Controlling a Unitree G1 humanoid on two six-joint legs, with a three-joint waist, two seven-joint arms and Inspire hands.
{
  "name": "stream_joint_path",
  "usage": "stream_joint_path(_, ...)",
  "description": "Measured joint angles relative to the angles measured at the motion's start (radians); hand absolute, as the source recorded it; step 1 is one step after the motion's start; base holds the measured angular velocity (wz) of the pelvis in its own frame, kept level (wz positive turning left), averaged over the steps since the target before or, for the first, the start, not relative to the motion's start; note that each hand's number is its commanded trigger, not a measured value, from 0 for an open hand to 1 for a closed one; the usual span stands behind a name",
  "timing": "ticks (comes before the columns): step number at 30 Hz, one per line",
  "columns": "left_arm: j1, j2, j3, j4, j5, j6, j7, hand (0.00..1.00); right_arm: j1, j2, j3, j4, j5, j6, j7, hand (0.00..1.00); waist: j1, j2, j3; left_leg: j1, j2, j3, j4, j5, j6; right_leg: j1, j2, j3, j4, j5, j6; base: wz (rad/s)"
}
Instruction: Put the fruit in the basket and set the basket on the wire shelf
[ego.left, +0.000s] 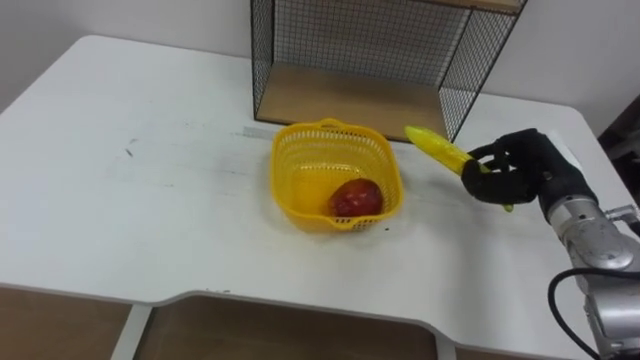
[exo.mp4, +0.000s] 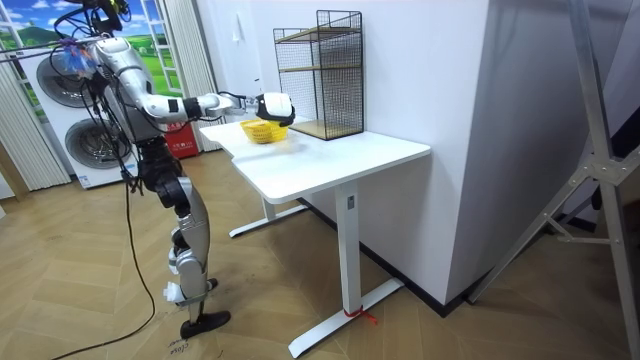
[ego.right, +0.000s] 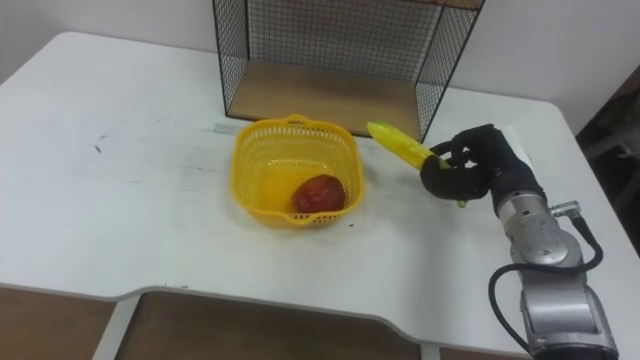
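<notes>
One red fruit (ego.left: 356, 197) already lies in the yellow basket (ego.left: 300, 160), which stands on the white table (ego.left: 130, 200) just in front of the wire shelf (ego.left: 370, 40). My right hand (ego.left: 520, 170) has its fingers curled round one end of a banana (ego.left: 437, 147), held to the right of the basket with the free tip pointing toward it. My worry is the grip: so little of the banana is held that it could twist out, or its tip could catch the rim and shove the light basket. The shelf's front corner post (ego.left: 462, 75) stands close behind the tip, so I would steer clear of it.
</notes>
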Motion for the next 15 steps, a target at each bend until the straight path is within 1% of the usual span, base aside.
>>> stream_joint_path(7,0.003,-0.004,0.0,0.0,0.0,0.001,0.0,0.0,0.0,0.0,0.0,0.0,-0.002,0.0,-0.001,1.0,0.001,-0.001,-0.0016,0.0,0.0,0.003,0.0,0.0,0.0,-0.002,0.0,0.006,0.0,0.0,0.0,-0.01)
stream_joint_path(15,0.001,-0.004,0.001,0.004,0.0,0.0,0.02,0.0,0.0,0.0,0.0,-0.001,-0.01,0.0,0.0,1.0,0.004,-0.003,-0.0002,0.002,0.0,0.003,-0.002,0.0,0.0,-0.001,0.001,0.008,-0.001,0.0,0.0,0.0)
